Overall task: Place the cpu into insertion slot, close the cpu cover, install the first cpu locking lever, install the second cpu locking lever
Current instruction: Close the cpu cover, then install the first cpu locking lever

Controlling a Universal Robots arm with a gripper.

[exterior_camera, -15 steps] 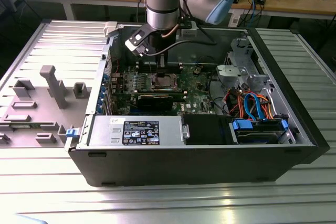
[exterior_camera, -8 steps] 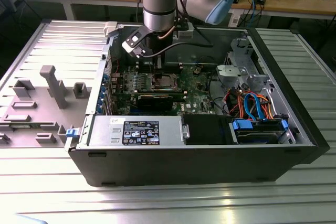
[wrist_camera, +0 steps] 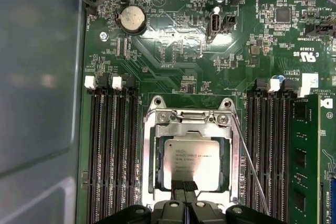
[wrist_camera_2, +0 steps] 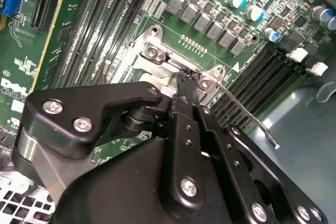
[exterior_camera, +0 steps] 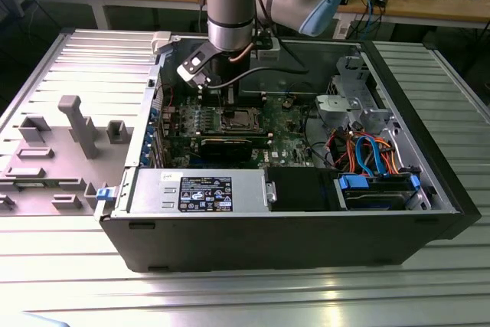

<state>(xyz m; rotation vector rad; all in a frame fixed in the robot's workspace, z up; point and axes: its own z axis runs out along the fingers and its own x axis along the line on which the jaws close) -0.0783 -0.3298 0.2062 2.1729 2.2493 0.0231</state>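
One gripper (wrist_camera: 184, 186) was at work, its fingers (wrist_camera: 178, 186) pressed together into a narrow tip with no gap between them. They pinched nothing. In the exterior view it hung straight down inside the open case (exterior_camera: 268, 244), with the power supply (exterior_camera: 200, 191) toward 6 o'clock of it and the drive bay (exterior_camera: 379, 189) toward 4 o'clock.

The cpu (wrist_camera: 191, 163) lay flat in the slot (wrist_camera: 157, 166), and the cover (wrist_camera: 189, 123) was down around it, framing the chip. Seen from above, with the tip's edge of the slot called 6 o'clock, the tip touched the cover's rim at that edge, and the cpu lay just toward 12 o'clock of it.

A lever (wrist_camera: 249, 166) ran its long axis along the 3 o'clock side. It started near 12 and splayed outward toward 5, with its free end clear of the frame, so I judged it not yet latched.
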